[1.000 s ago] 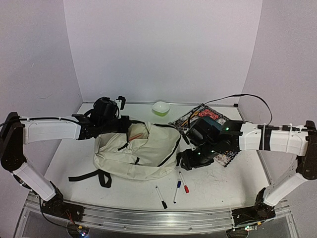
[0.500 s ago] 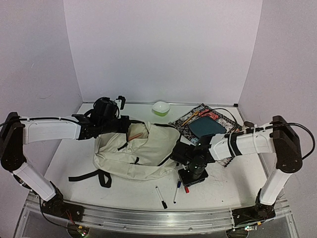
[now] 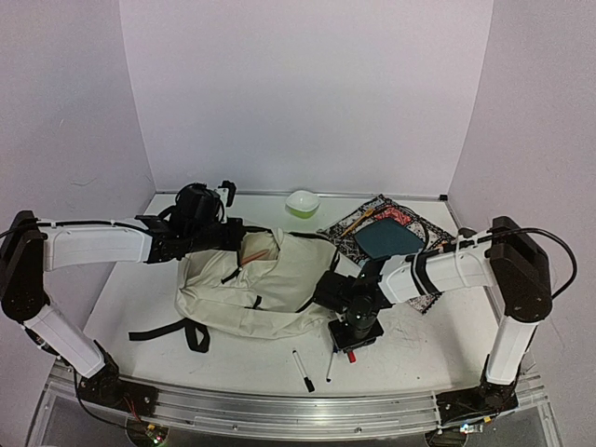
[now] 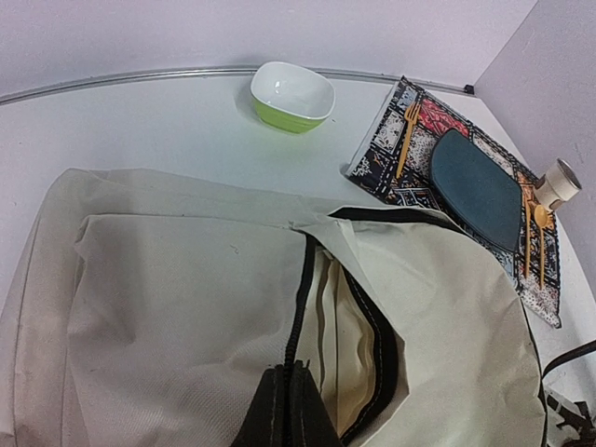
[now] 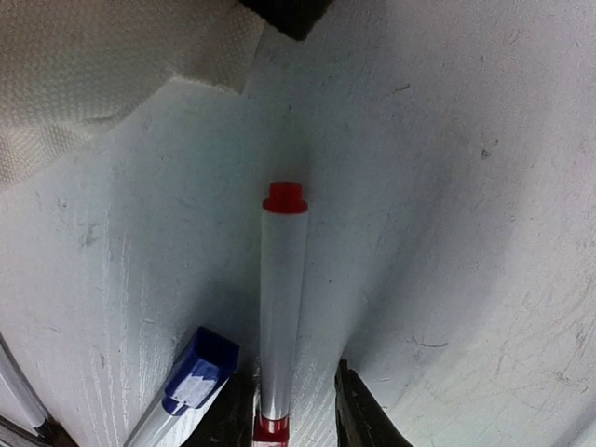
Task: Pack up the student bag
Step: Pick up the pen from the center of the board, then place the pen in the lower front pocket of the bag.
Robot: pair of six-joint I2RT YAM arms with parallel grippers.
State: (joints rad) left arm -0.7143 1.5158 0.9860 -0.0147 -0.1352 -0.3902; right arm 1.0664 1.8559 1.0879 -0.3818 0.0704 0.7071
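Two grippers: left gripper (image 4: 282, 396) clamped shut on the student bag (image 4: 177, 298) at its zipper edge; right gripper (image 5: 287, 405) part-open, straddling the red marker (image 5: 282, 298) without gripping it.

The right arm (image 3: 447, 268) no longer stretches out over the mat (image 3: 400, 216) right of the bag (image 3: 270, 279). Its elbow now folds up and inward, and the right gripper (image 3: 354, 337) has come down in front of the bag's right corner. Its fingers (image 5: 354, 424), wider a second ago, now stand narrowly on either side of the red marker (image 5: 282, 307) (a sliver of gap shows on one side). With the arm gone, the teal plate (image 3: 386, 239) right of the bag lies uncovered.
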